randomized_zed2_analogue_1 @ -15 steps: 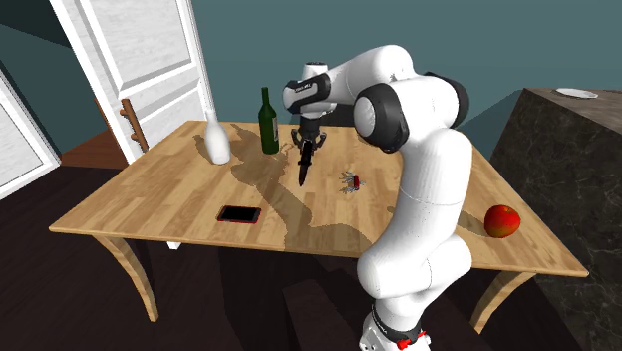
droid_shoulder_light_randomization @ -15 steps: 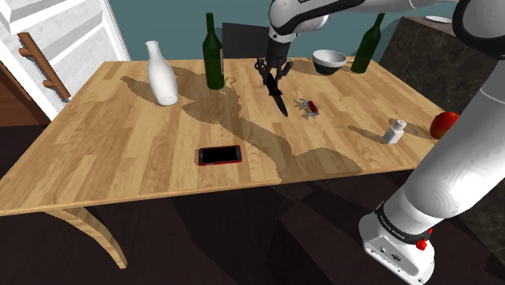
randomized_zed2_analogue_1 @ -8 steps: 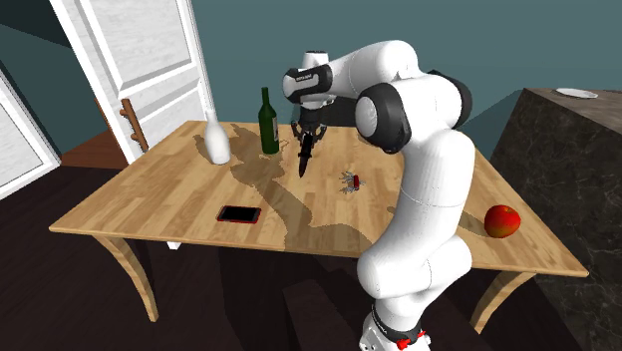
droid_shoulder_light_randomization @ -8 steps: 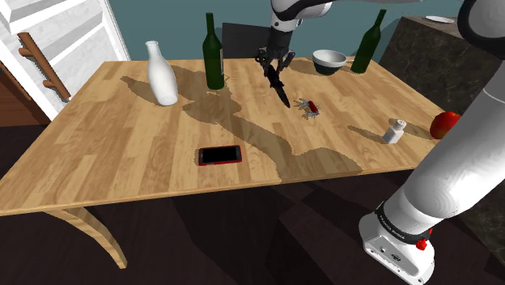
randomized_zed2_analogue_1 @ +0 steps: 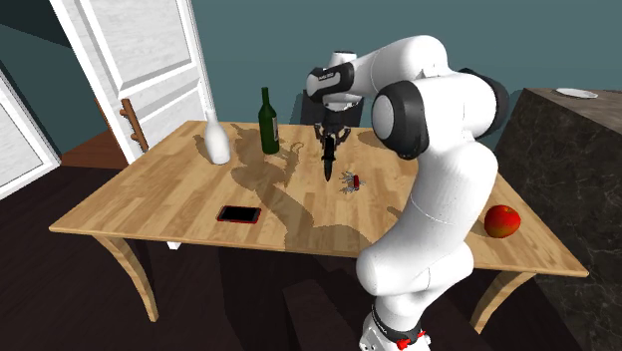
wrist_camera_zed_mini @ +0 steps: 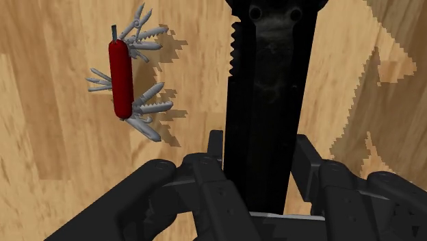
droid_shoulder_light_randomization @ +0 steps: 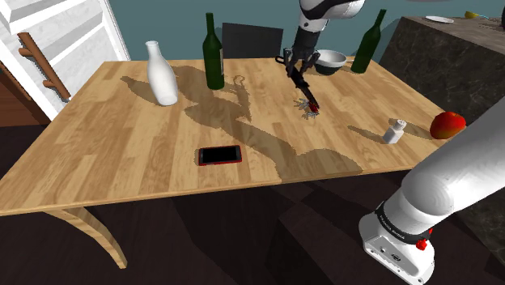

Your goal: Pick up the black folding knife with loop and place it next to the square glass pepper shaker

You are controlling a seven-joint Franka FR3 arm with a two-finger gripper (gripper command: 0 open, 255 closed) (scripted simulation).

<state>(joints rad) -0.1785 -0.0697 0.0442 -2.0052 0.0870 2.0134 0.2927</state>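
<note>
1. Shoulder view: The gripper (droid_shoulder_light_randomization: 293, 61) carries the black knife (droid_shoulder_light_randomization: 302, 82) clear of the table (droid_shoulder_light_randomization: 121, 154). It is clamped on the knife's upper end, so the rest hangs down at a slant. Within the last second the pair has travelled from the table's middle, near the green bottle (droid_shoulder_light_randomization: 213, 53), toward this view's right. The knife's lower tip now hangs close by the red pocket knife (droid_shoulder_light_randomization: 307, 106). The shaker (droid_shoulder_light_randomization: 394, 130) stands farther right, near the apple (droid_shoulder_light_randomization: 447, 125), and is still well apart from the load.

2. Second exterior view: The arm has swung toward this view's right. The gripper (randomized_zed2_analogue_1: 330, 136) now hangs between the green bottle (randomized_zed2_analogue_1: 267, 122) and the red pocket knife (randomized_zed2_analogue_1: 351, 180). The black knife (randomized_zed2_analogue_1: 329, 160) dangles below it, off the wood.

3. Wrist view: Both fingers (wrist_camera_zed_mini: 203, 174) of the gripper (wrist_camera_zed_mini: 259, 164) press the black knife (wrist_camera_zed_mini: 263, 96) from either side, and its toothed edge runs away from them. The red pocket knife (wrist_camera_zed_mini: 122, 77) lies fanned open on the boards beside it. The pickup looks done and the carry is under way. The rest of the trip to the shaker and the set-down beside it appear to remain.
</note>
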